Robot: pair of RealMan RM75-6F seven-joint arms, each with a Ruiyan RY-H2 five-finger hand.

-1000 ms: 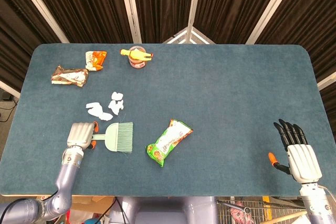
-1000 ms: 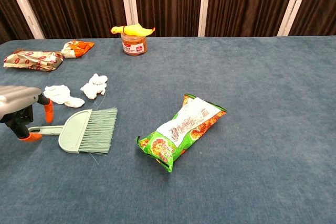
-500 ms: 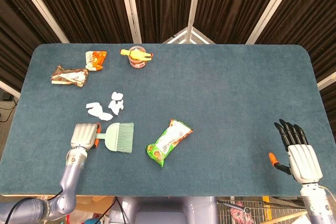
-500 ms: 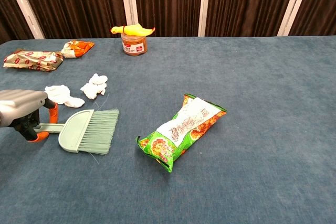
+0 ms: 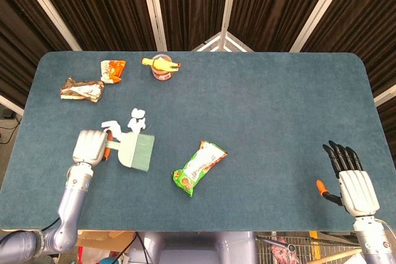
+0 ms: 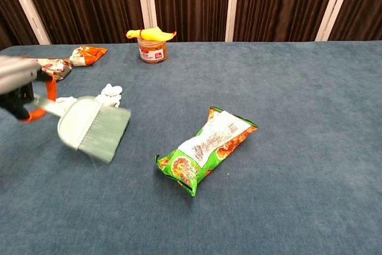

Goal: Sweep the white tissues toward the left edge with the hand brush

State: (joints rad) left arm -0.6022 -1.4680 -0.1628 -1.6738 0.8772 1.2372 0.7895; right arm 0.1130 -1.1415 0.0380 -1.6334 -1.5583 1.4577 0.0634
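White crumpled tissues (image 5: 137,119) lie beside the pale-green hand brush (image 5: 135,151) gripped by the left hand (image 5: 90,147), with bare blue table (image 5: 43,134) leftward; right hand (image 5: 350,177) rests open.

On my table (image 5: 260,109), a green and orange snack bag (image 5: 198,167) lies near the front, a little left of the middle, angled with its green end toward me and its orange end away. At the far side, left of centre, I see a small jar (image 5: 161,74) with a yellow rubber chicken (image 5: 159,63) lying across its top. Further left along the far side lies an orange and white wrapper (image 5: 112,70), and just beside it, nearer the left edge, a longer crumpled brown and white wrapper (image 5: 81,89). Behind the table hang dark curtains (image 6: 191,1) with pale bars (image 6: 231,4) between them.
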